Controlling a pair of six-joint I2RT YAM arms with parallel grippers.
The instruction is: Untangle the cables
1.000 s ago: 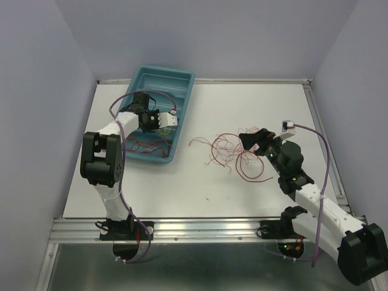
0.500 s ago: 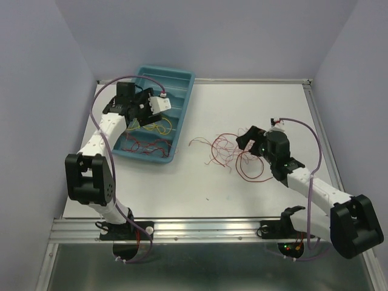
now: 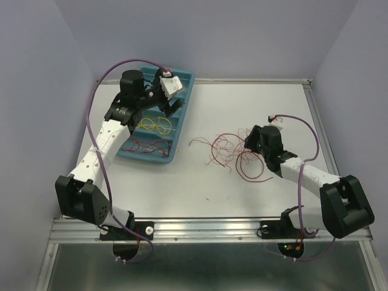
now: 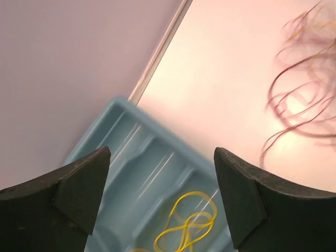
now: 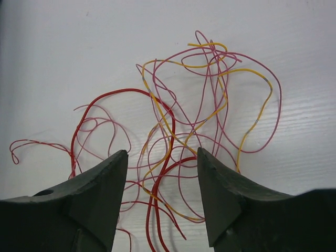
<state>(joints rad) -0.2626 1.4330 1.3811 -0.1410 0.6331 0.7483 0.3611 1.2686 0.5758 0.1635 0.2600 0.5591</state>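
1. Left gripper – jaws spread wide and holding nothing. It hangs over the far end of the teal tray, fingers pointing nearly level toward the table centre.
2. In the left wrist view the left gripper frames tray ribs. The yellow wires show through the gap, far below, with no contact to either finger.
3. The tray sits at the far-left corner of the white table, its long side running roughly near to far.
4. Tray contents: the yellow wires loop in the middle section. The red wires are bunched in the section at the near end.
5. The main tangle of cables lies on the table surface, a little right of centre and well apart from the tray. One loose red strand trails off toward the left.
6. Right gripper – low at the right edge of the tangle, jaws partly open.
7. In the right wrist view the right gripper straddles the cables. A thicker red strand and some thin pink and yellow ones run through the gap. The jaws are not pinched shut on them, and I cannot tell whether a finger touches a strand.
8. In the tangle, red loops lie to the left in that view, with pink and yellow loops interlaced on the right – all flat on the table.
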